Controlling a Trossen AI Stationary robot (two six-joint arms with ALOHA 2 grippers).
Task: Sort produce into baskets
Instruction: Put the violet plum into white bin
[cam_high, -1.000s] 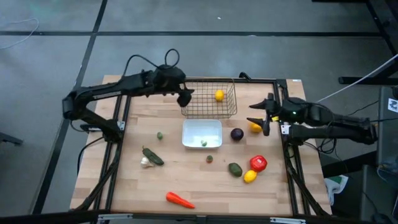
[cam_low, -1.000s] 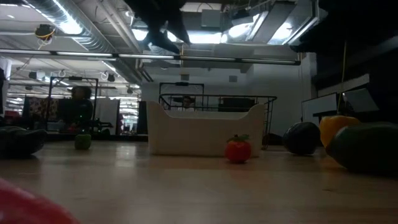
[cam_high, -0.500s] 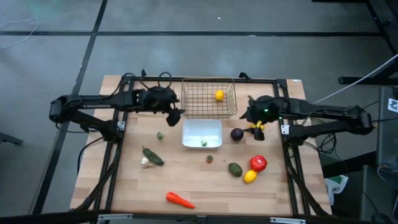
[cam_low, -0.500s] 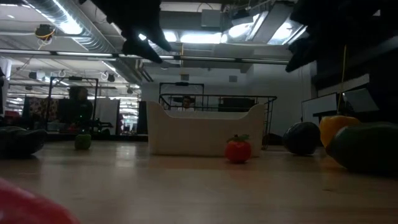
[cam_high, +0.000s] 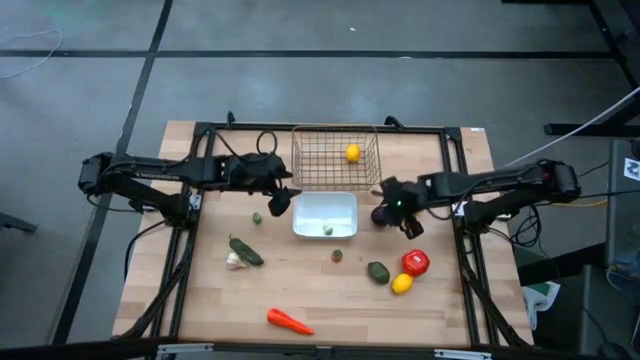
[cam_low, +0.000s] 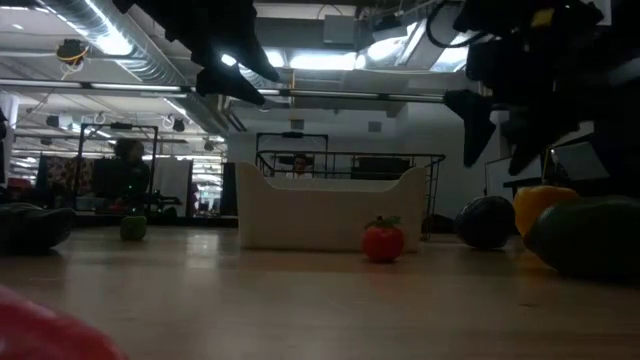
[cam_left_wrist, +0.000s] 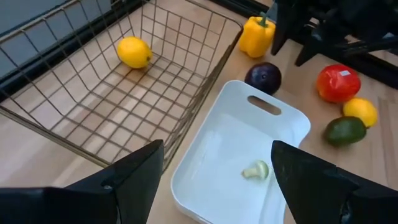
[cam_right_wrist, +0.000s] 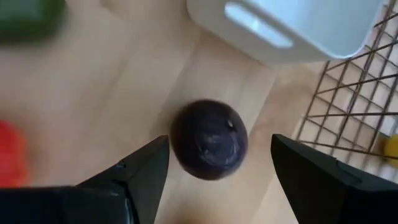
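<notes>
The right gripper (cam_right_wrist: 211, 180), fingers spread wide, is hanging over the purple ball (cam_right_wrist: 209, 139) lying just beside the white tray (cam_high: 325, 215), apparently needing to descend and close, while the left gripper (cam_left_wrist: 214, 180) is waiting open-fingered above the tray's edge.

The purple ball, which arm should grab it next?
Probably the right. Its open hand hangs right over the purple ball, while the left hand is across the white tray.
</notes>
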